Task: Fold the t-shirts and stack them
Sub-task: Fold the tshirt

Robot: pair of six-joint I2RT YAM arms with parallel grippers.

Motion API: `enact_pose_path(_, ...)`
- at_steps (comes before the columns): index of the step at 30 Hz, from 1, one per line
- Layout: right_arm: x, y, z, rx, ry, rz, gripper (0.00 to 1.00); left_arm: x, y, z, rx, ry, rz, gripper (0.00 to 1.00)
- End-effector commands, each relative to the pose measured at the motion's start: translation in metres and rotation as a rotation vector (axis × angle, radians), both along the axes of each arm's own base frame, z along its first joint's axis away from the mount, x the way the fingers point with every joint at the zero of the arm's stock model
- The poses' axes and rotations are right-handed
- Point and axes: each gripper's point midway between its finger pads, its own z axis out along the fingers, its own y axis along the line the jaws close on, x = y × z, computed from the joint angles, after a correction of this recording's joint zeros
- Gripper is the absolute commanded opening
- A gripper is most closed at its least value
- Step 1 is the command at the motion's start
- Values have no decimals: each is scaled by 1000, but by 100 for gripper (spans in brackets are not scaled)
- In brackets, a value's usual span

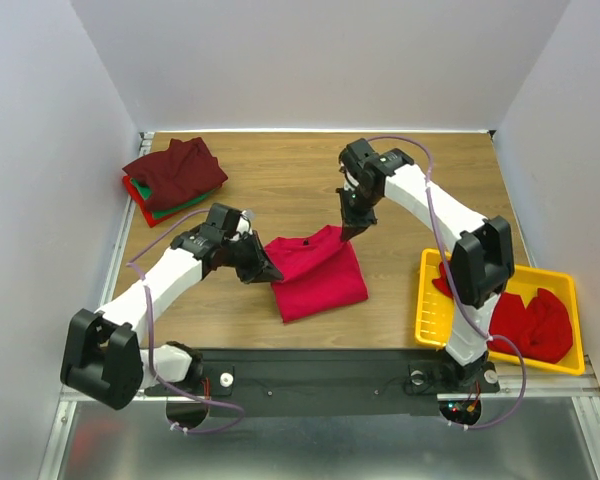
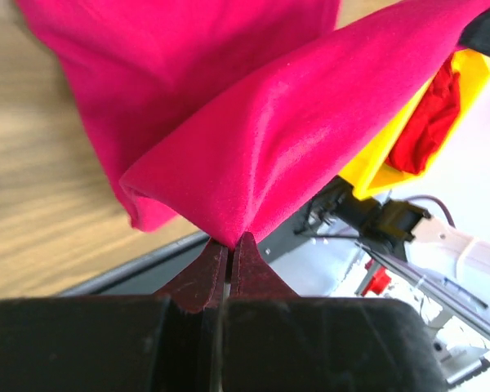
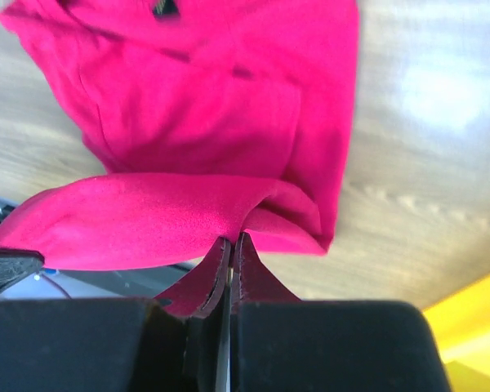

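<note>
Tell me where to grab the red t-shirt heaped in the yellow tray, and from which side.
Pinch a raised fold on top of the red t-shirt, coming straight down from above. It lies crumpled inside the yellow tray, whose walls would likely block a sideways approach.

Bare table (image 1: 280,170) beyond the crimson shirt (image 1: 320,280), I can pass there; folded stack (image 1: 175,178) far-left of it, yellow tray (image 1: 428,320) right, gap seemingly narrow.

No lettering can be read anywhere. The small dark neck tag (image 3: 165,7) on the crimson t-shirt (image 3: 196,106) is too blurred to make out.
</note>
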Motion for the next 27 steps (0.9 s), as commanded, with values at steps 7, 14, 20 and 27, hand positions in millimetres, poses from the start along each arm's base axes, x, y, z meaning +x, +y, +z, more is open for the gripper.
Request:
enact_pose_path(7,58,6,-14,-17,-95,33,0,41,16,-11,10,-82,-19,0)
enact_pose_path(14,69,2,-22,-31,-94,26,0,63,14,-24,26,-85,-43,0)
enact_pose_path(20,74,0,-26,-41,-95,21,0,84,18,-34,55,-90,-37,0)
enact_pose_path(27,93,-4,-24,-62,-134,-7,0,122,18,-16,86,-157,-24,23)
